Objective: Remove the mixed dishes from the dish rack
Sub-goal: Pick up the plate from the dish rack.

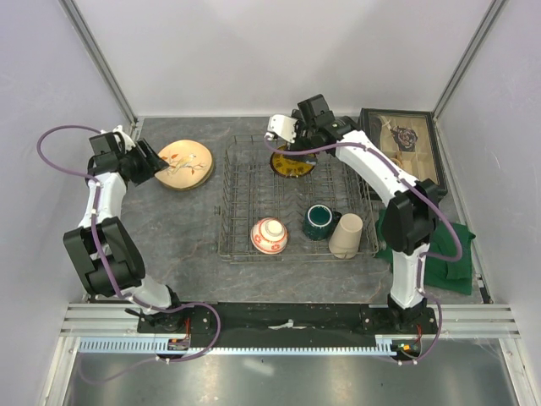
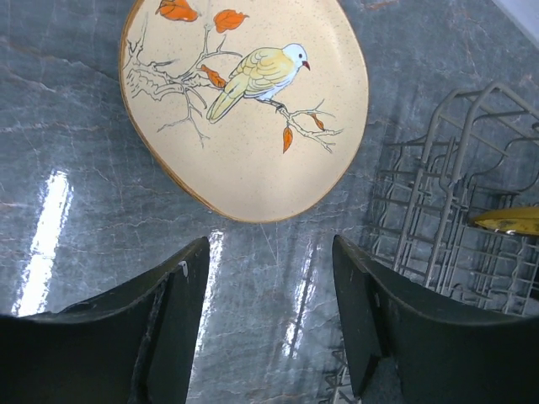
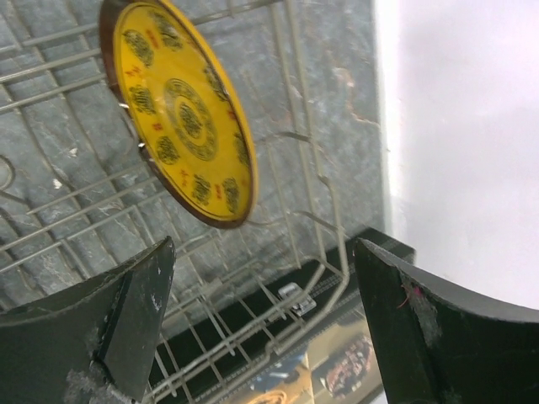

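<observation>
Right hand [image 3: 263, 257], the nearer one, fingers apart and empty, hangs over the dish rack's [image 1: 245, 194] far end; gold-brown patterned plate [image 3: 185, 109] stands on edge among the tines just ahead, leaning.

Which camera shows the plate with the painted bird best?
The left wrist view: the bird plate is large, with bird and leaves clear. The top view shows it small, left of the dish rack; the right wrist view misses it.
</observation>
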